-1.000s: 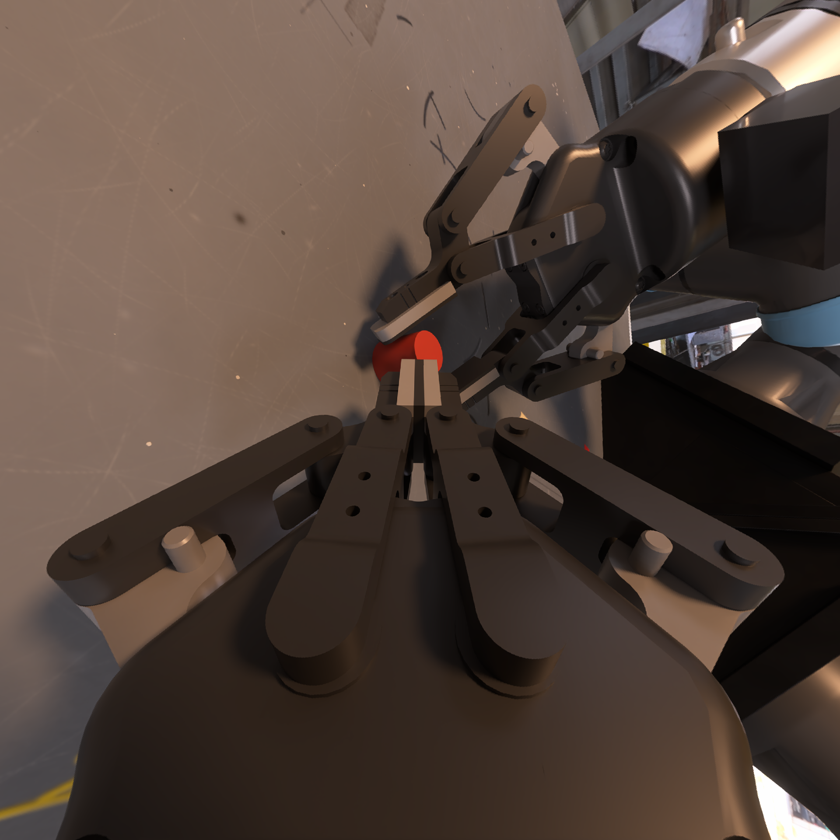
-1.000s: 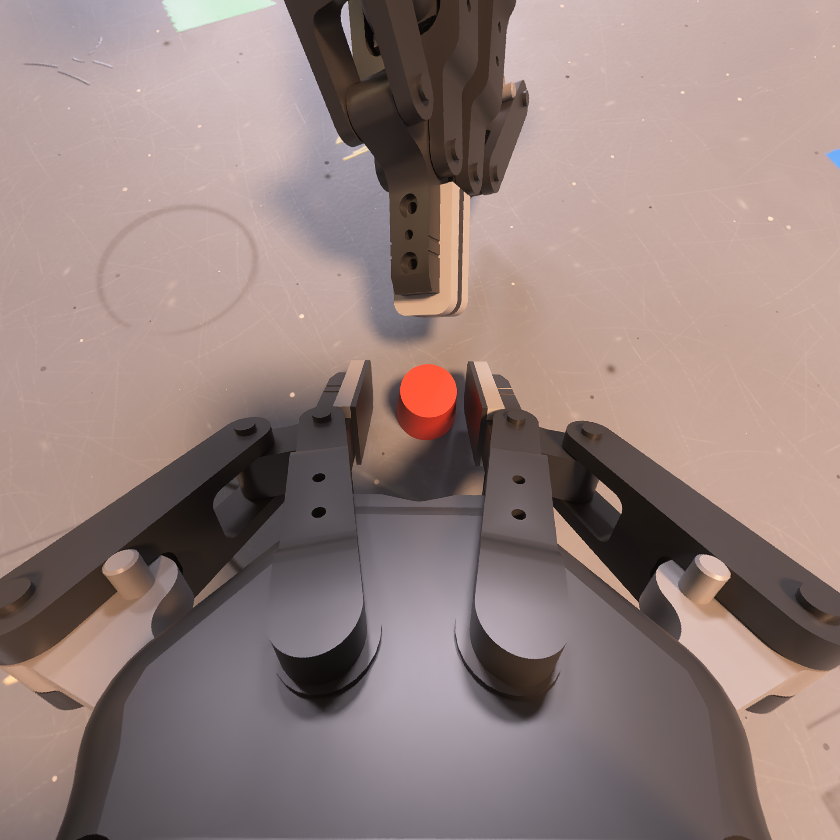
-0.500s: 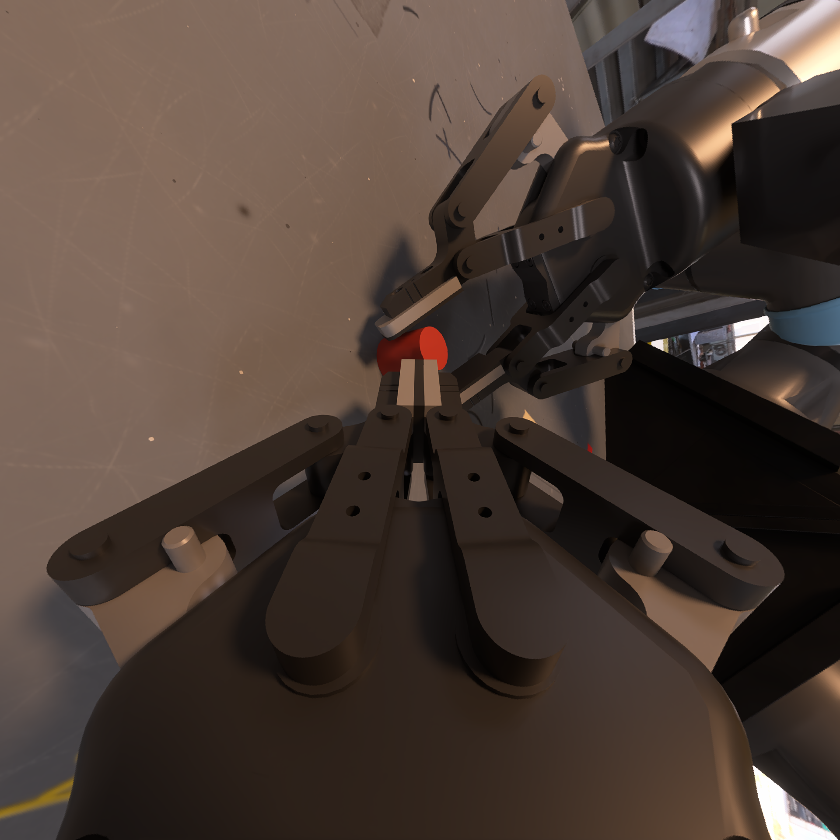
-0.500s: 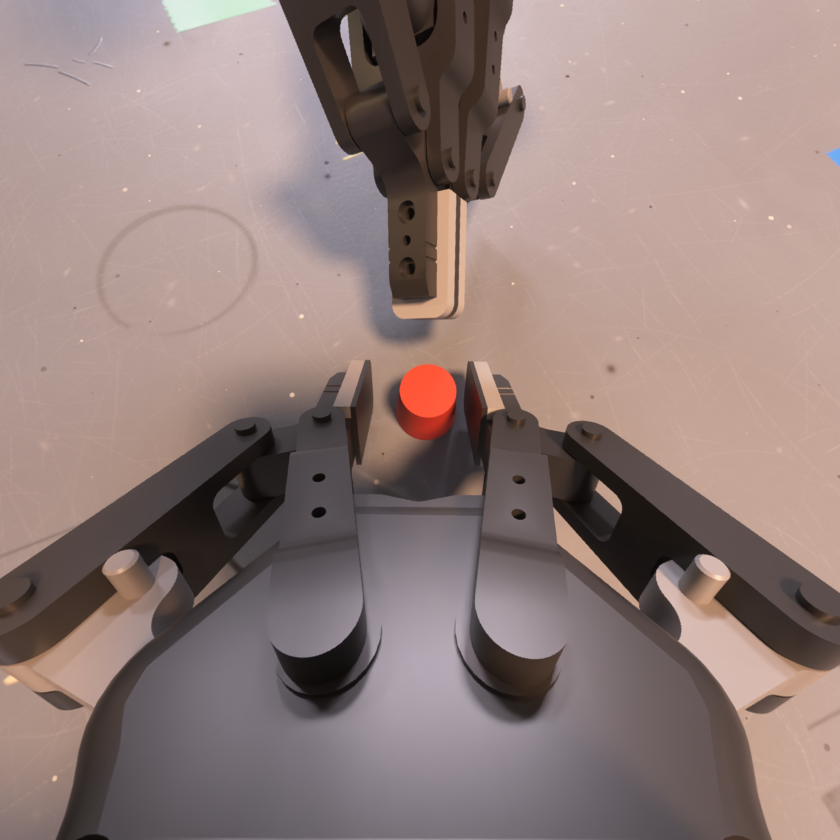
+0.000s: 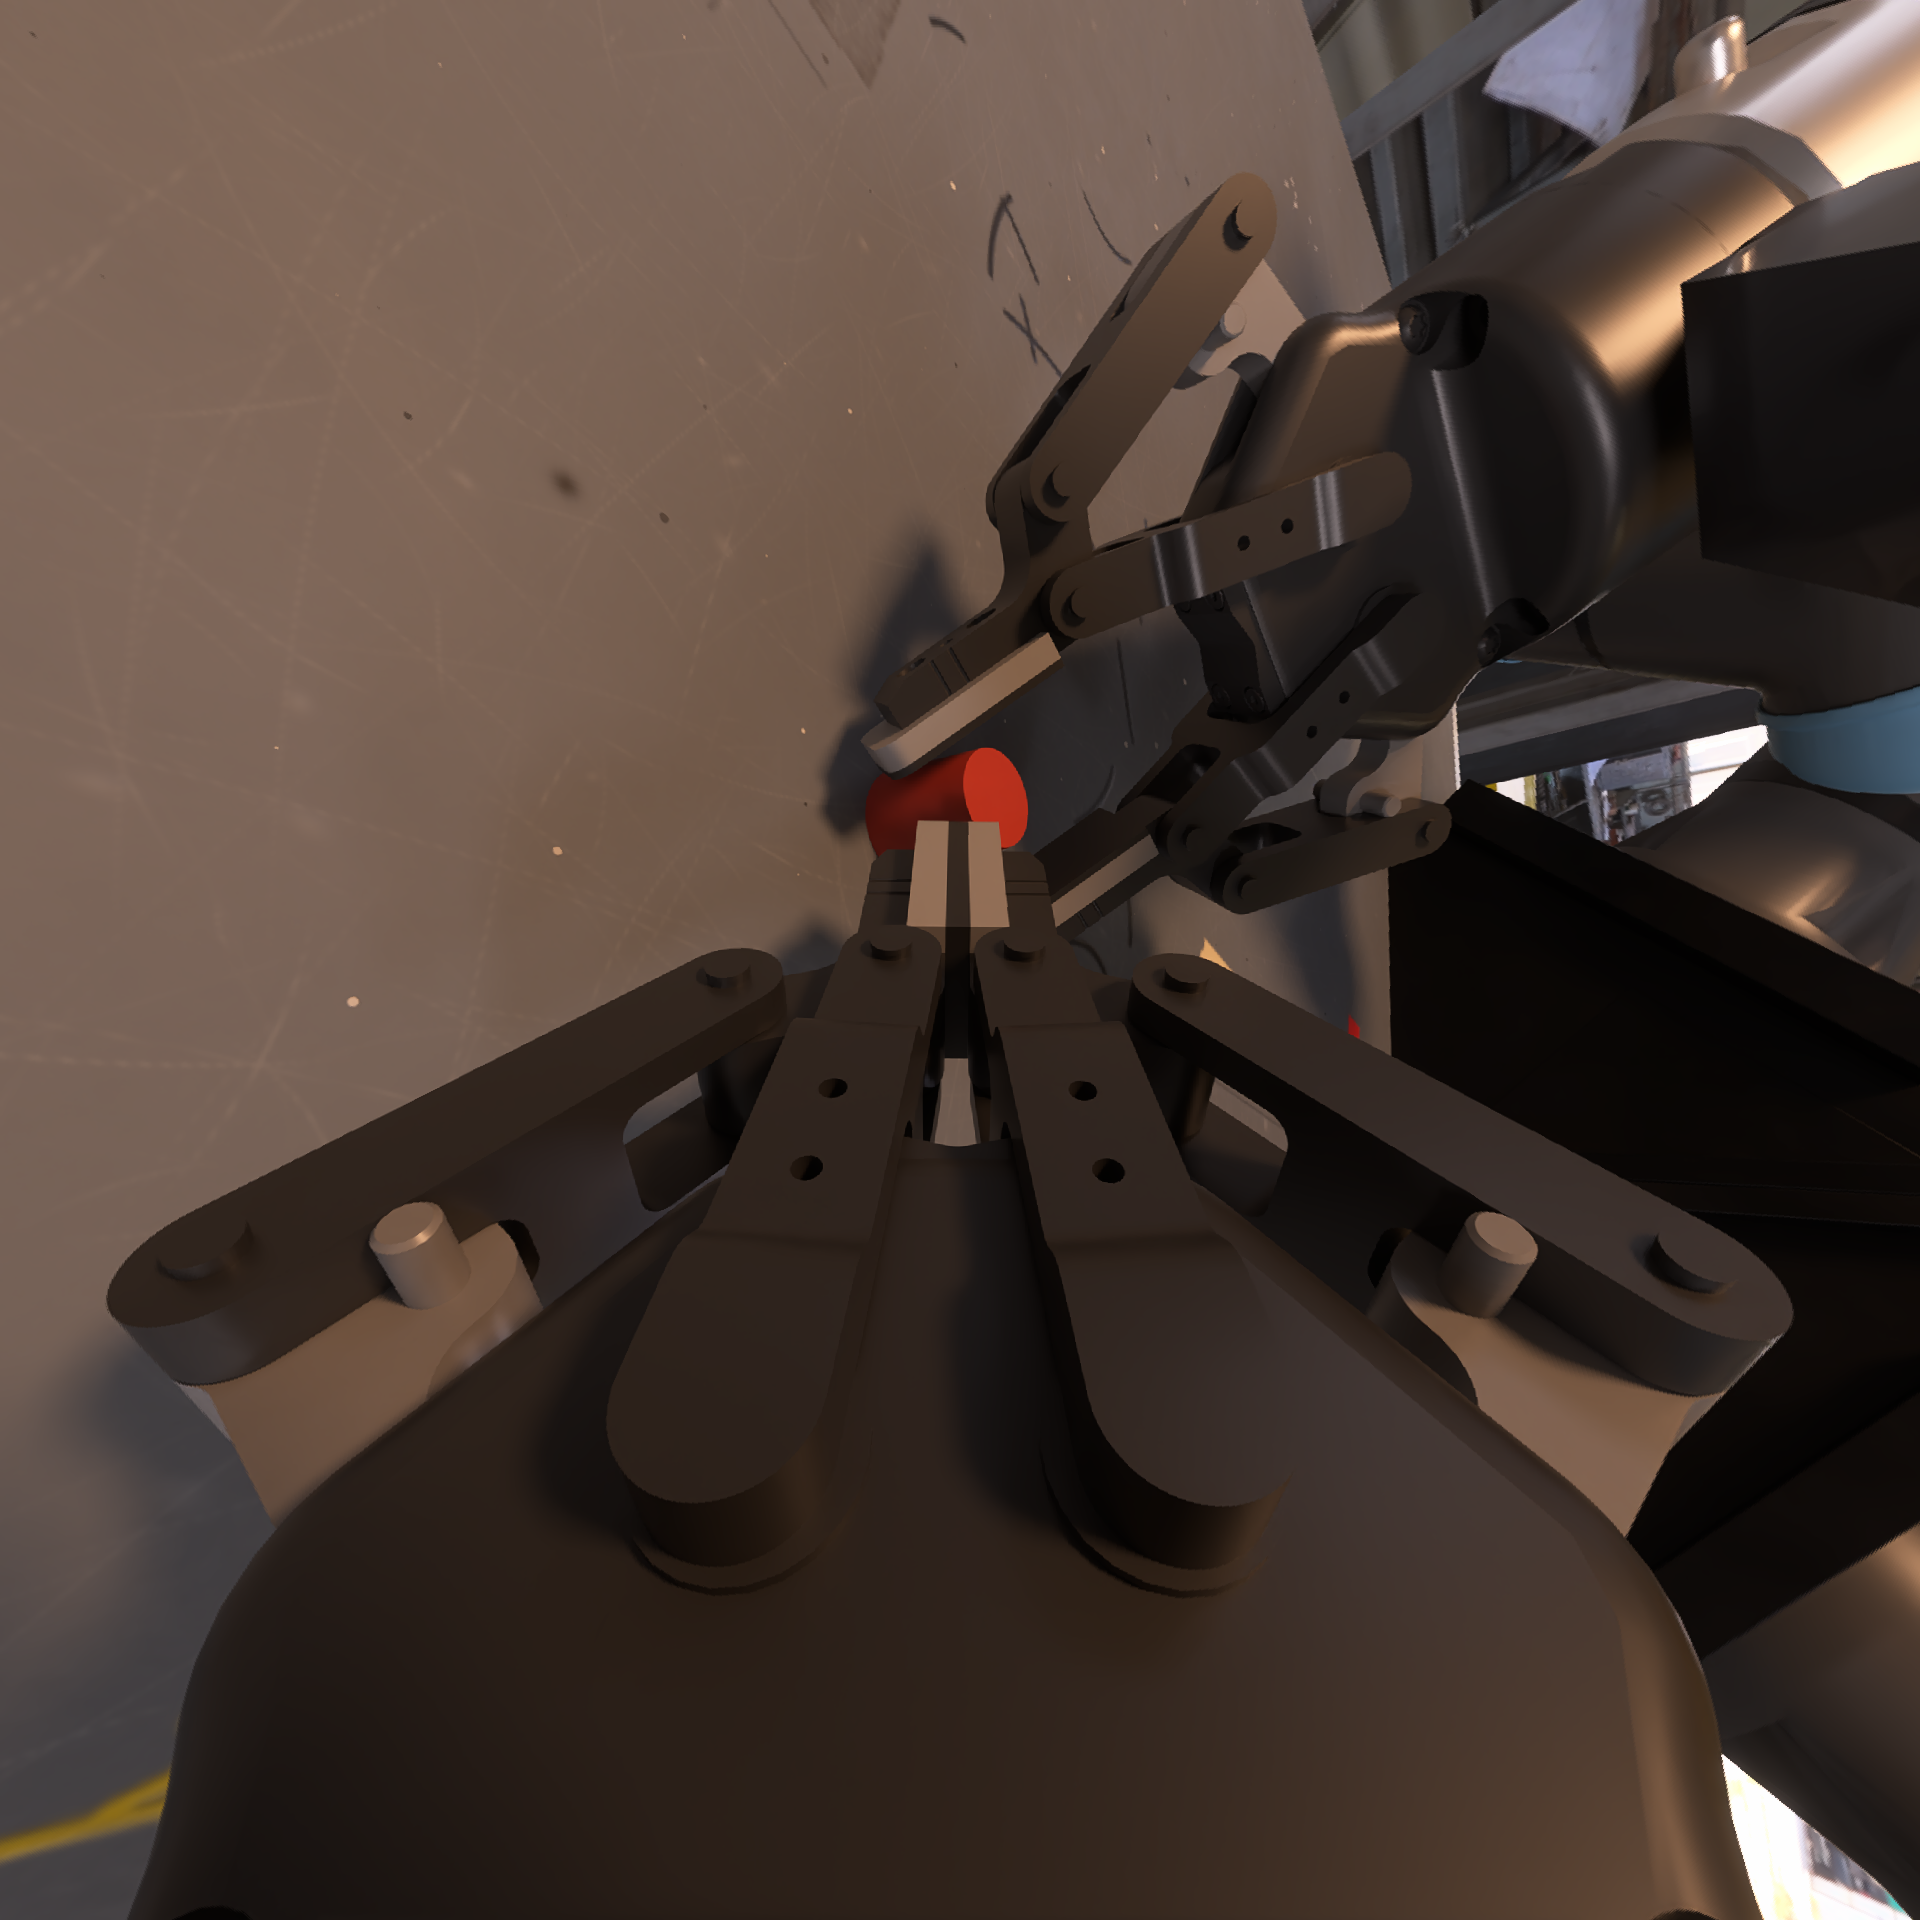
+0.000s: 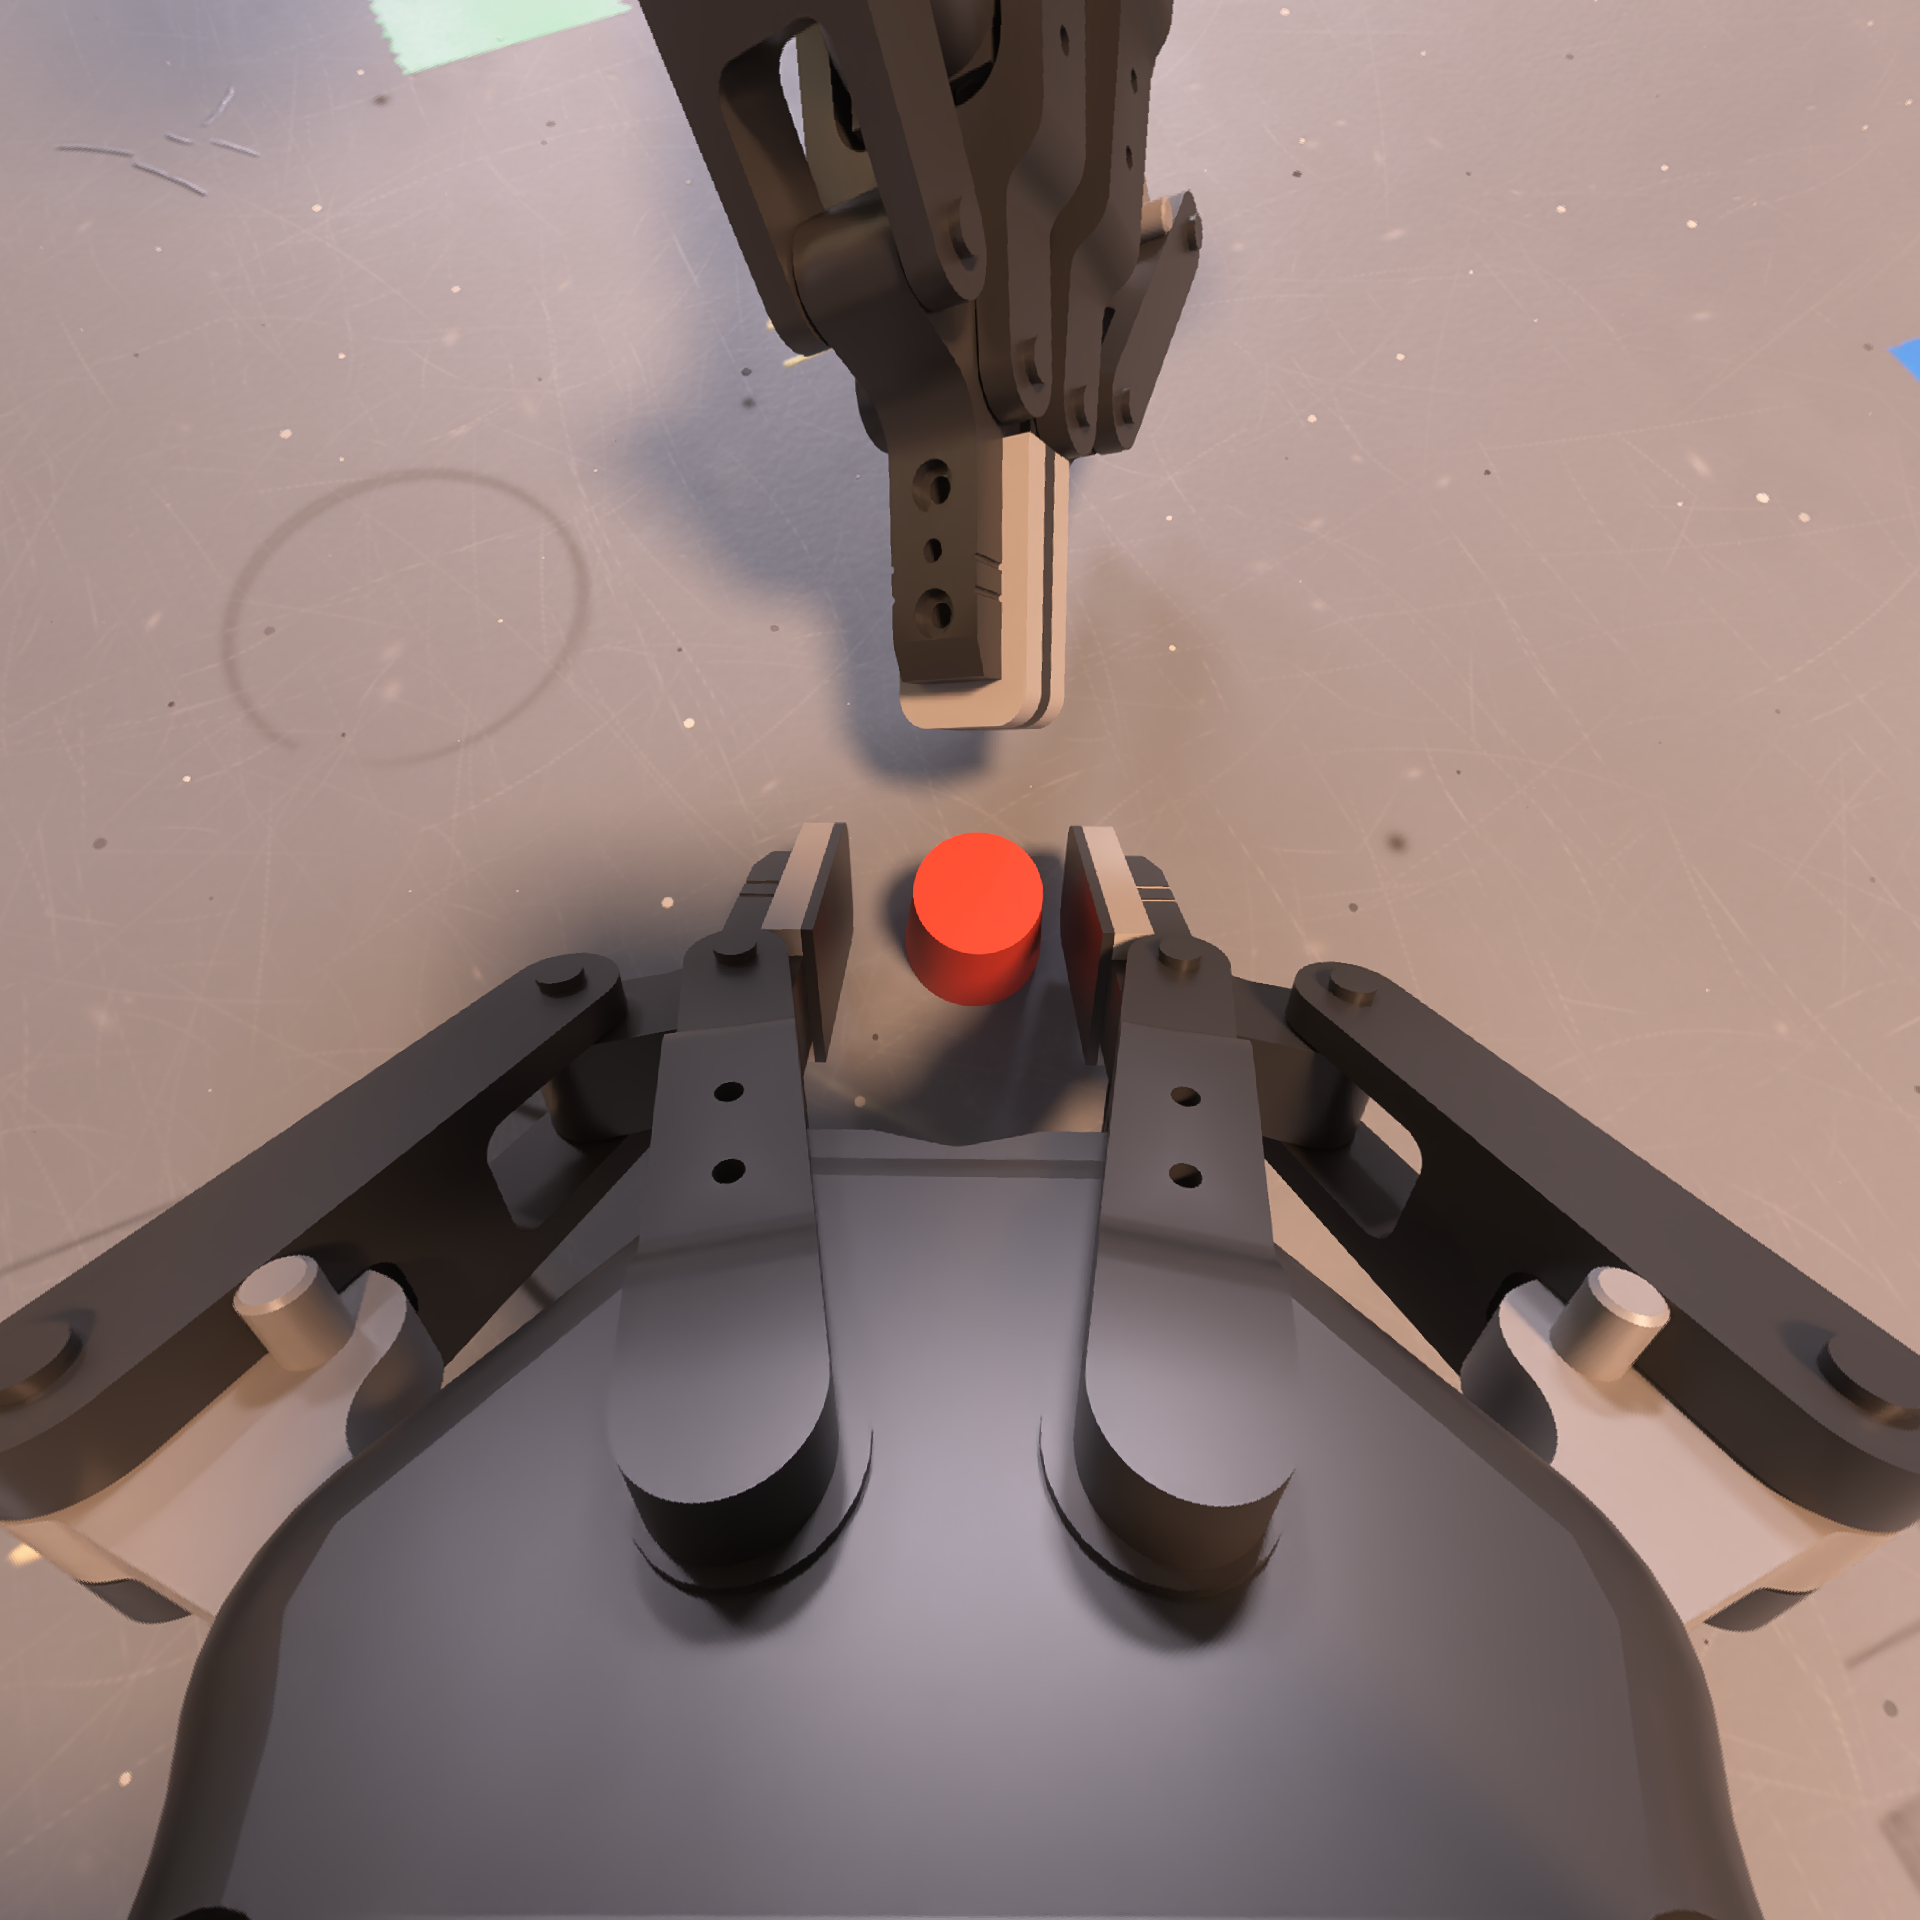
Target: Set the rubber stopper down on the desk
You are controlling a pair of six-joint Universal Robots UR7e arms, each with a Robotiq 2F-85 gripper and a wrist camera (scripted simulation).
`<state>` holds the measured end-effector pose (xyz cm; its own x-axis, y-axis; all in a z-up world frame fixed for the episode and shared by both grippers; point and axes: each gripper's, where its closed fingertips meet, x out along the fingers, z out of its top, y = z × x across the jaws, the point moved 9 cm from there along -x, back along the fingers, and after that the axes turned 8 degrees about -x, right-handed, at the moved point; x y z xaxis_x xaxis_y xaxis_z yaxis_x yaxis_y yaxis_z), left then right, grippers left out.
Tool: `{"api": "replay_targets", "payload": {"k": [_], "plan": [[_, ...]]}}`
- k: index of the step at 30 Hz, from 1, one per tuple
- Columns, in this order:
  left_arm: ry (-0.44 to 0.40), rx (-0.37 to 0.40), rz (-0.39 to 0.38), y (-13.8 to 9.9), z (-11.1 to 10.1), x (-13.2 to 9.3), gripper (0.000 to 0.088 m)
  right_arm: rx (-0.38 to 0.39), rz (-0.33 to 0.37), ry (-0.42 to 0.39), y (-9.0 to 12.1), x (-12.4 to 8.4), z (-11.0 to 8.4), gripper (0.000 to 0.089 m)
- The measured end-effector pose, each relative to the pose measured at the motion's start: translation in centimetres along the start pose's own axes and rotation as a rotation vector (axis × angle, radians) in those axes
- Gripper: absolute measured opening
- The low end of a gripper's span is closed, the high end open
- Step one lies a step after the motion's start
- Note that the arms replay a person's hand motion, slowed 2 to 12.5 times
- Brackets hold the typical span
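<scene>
The red rubber stopper (image 6: 977, 920) stands upright on the grey desk (image 6: 1507, 727). My right gripper (image 6: 954, 840) is open, with one pad on each side of the stopper and a small gap to each. My left gripper (image 6: 982, 717) is shut and empty, and hangs tip-down just beyond the stopper, a little above the desk. In the left wrist view my shut left gripper (image 5: 956, 831) points at the stopper (image 5: 920, 805), and the right gripper (image 5: 997, 800) straddles it from the right.
A faint ring mark (image 6: 405, 613) lies on the desk to the left. A green patch (image 6: 488, 26) is at the far edge and a blue patch (image 6: 1907, 358) at the right. A black box (image 5: 1662, 1091) stands beside the right arm.
Almost nothing. The left gripper has shifted very slightly. The stopper and the open right gripper stay where they were.
</scene>
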<state>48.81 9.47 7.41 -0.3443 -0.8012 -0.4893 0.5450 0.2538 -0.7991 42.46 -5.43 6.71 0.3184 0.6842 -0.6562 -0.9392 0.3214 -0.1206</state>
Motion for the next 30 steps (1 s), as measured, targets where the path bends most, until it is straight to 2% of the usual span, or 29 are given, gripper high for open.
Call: {"api": "replay_targets", "payload": {"k": [30], "plan": [[-0.001,0.002,0.014,-0.09,-0.02,0.05,0.0,0.001,0.001,0.0,0.01,0.0,-0.01,0.0369]]}}
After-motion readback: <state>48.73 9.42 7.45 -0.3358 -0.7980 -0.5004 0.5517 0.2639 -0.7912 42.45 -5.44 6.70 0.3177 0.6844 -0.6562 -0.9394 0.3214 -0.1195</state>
